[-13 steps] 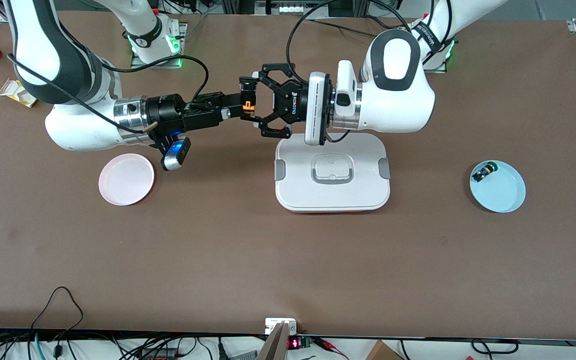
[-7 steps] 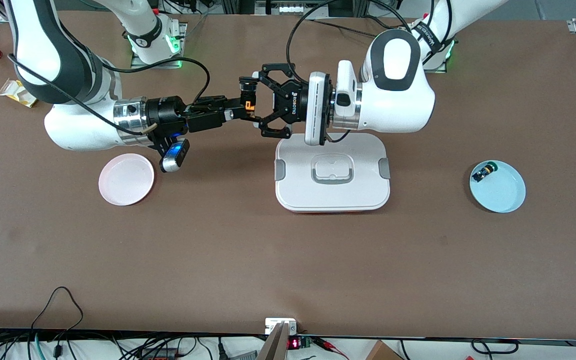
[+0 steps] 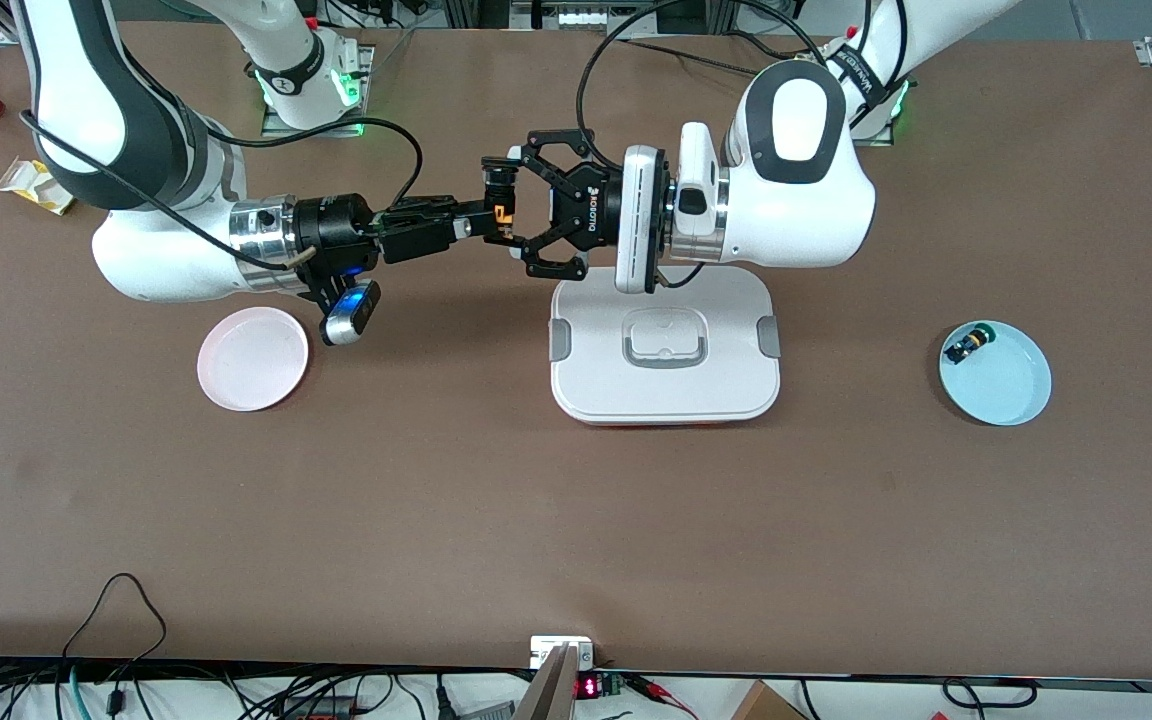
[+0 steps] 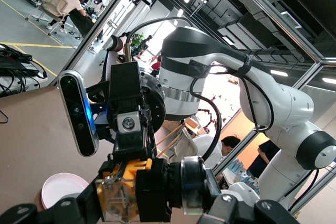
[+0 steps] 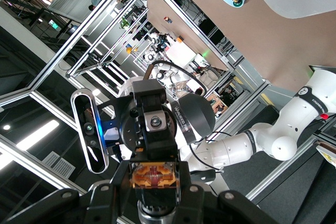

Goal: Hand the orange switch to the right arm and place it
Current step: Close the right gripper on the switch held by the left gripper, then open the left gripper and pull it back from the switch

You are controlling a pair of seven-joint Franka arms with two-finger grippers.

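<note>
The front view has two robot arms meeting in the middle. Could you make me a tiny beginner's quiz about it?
1. True or false: the pink plate holds a switch.
2. What do the left gripper and right gripper both clamp?
3. The blue plate lies toward which arm's end of the table: A left, B right?

Key: 1 false; 2 the orange switch, in the air beside the white lidded box; 3 B.

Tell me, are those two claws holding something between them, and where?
Both grip the orange switch: left gripper on its two ends, right gripper on its orange rear block.
</note>
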